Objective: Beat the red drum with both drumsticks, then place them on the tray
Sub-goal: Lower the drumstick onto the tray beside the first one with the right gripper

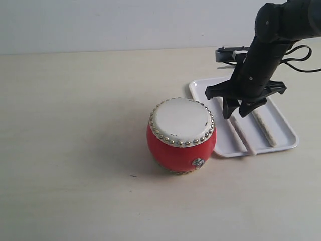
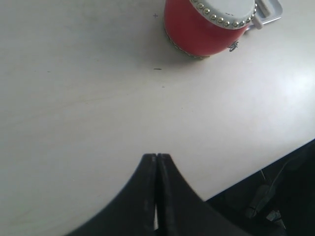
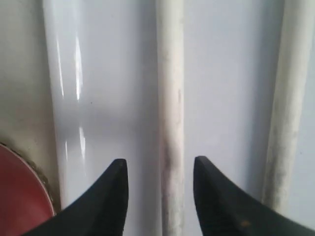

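Observation:
The red drum [image 1: 181, 135] stands upright on the table, its white skin facing up. Right of it lies the white tray [image 1: 283, 128] with both drumsticks in it, one [image 1: 243, 138] near the drum side, the other [image 1: 264, 126] further right. My right gripper [image 1: 236, 114] hovers open just above the tray. In the right wrist view its fingers straddle one drumstick [image 3: 170, 98] without touching it; the second stick [image 3: 288, 98] lies beside it on the tray [image 3: 226, 73]. My left gripper [image 2: 156, 156] is shut on nothing, high over bare table, far from the drum [image 2: 206, 24].
The near end of the left stick pokes over the tray's front rim. The drum's red side [image 3: 19, 196] shows close to the tray in the right wrist view. The table's edge [image 2: 256, 169] runs close beside the left gripper.

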